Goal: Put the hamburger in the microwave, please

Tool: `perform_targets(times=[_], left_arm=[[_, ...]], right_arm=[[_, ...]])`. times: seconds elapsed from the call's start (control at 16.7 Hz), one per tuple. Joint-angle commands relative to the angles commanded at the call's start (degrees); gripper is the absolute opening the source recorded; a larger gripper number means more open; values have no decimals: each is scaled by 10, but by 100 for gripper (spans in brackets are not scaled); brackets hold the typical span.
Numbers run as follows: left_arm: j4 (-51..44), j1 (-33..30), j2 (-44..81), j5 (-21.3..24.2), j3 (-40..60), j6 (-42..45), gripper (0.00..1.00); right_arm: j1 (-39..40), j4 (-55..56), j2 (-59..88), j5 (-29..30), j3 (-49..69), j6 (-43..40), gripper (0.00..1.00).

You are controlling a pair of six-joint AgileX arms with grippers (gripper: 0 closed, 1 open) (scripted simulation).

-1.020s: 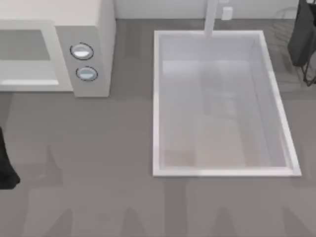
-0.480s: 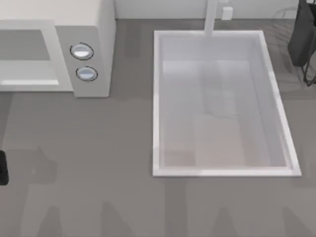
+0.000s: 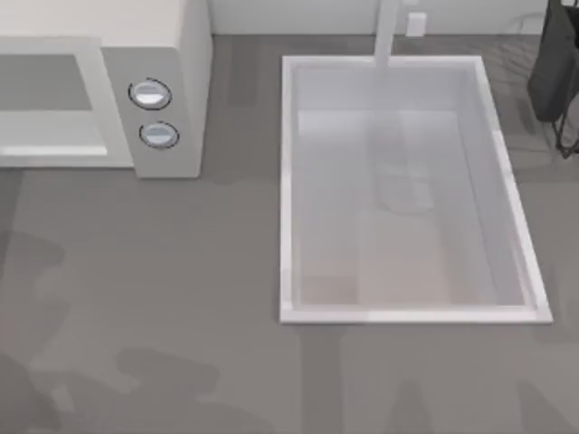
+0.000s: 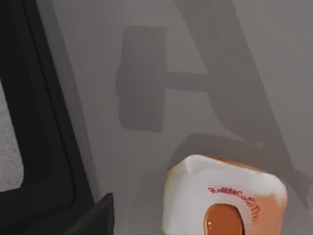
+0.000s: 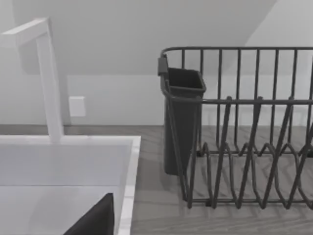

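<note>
The hamburger point(image 4: 226, 197) lies on the grey counter in the left wrist view, a white-wrapped piece with a glossy orange-brown round spot and red lettering. One dark finger point(image 4: 95, 221) of my left gripper shows beside it, apart from it. The microwave point(image 3: 109, 99) stands at the table's back left, white, with a recessed grey cavity and two round dials point(image 3: 152, 95). My right arm point(image 3: 554, 68) is out of the top view, and one of its dark fingers point(image 5: 95, 221) shows in the right wrist view.
A large white sink basin point(image 3: 288, 190) with a white faucet point(image 3: 387, 32) takes up the middle and right. A dark wire dish rack point(image 5: 244, 127) with a dark cup stands beside the sink. A black framed panel point(image 4: 34, 122) lies next to the hamburger.
The dark part of my left arm at the top view's left edge has slid out of the picture. Its shadows now spread over the front left of the counter.
</note>
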Motion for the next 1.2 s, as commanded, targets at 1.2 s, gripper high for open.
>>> perform_targets(times=[1.2], left_arm=[[-112, 64, 328, -1, 147, 155, 100]], right_arm=[[0, 0, 0, 0, 0, 0, 100]])
